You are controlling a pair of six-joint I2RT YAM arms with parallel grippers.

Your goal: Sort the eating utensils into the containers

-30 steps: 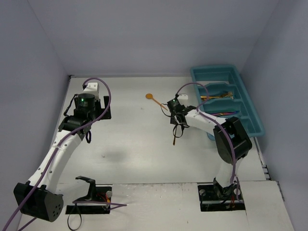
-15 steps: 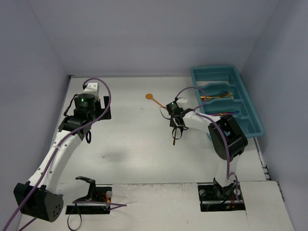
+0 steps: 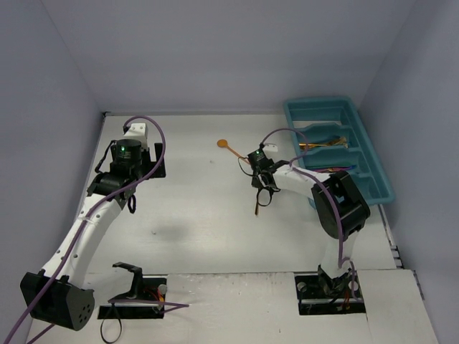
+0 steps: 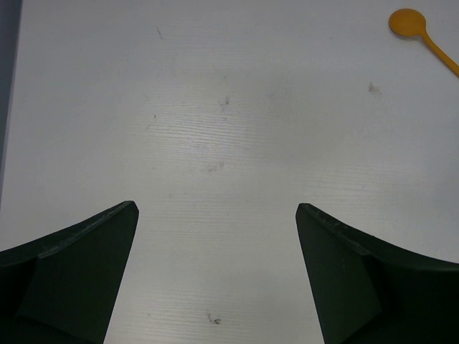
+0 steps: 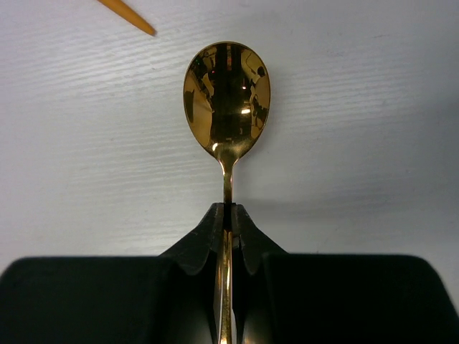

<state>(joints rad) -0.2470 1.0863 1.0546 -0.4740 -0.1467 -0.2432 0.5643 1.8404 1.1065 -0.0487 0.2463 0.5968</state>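
My right gripper [image 3: 261, 183] is shut on the handle of a gold spoon [image 3: 258, 206], left of the tray. In the right wrist view the fingers [image 5: 215, 228] pinch the handle and the shiny bowl [image 5: 227, 93] sticks out past them above the table. A second orange-gold spoon [image 3: 228, 147] lies on the table farther back; it also shows in the left wrist view [image 4: 407, 21]. The long teal tray [image 3: 374, 166] stands at the right and holds gold utensils [image 3: 323, 143] and purple ones [image 3: 333, 170]. My left gripper [image 4: 215, 206] is open and empty over bare table.
White table with grey walls at the left, back and right. The left arm [image 3: 93, 208] stretches along the left side. The orange spoon's handle tip [image 5: 128, 16] lies just beyond my right gripper.
My right gripper has shifted slightly to the left with the gold spoon in it. The left arm has not moved.
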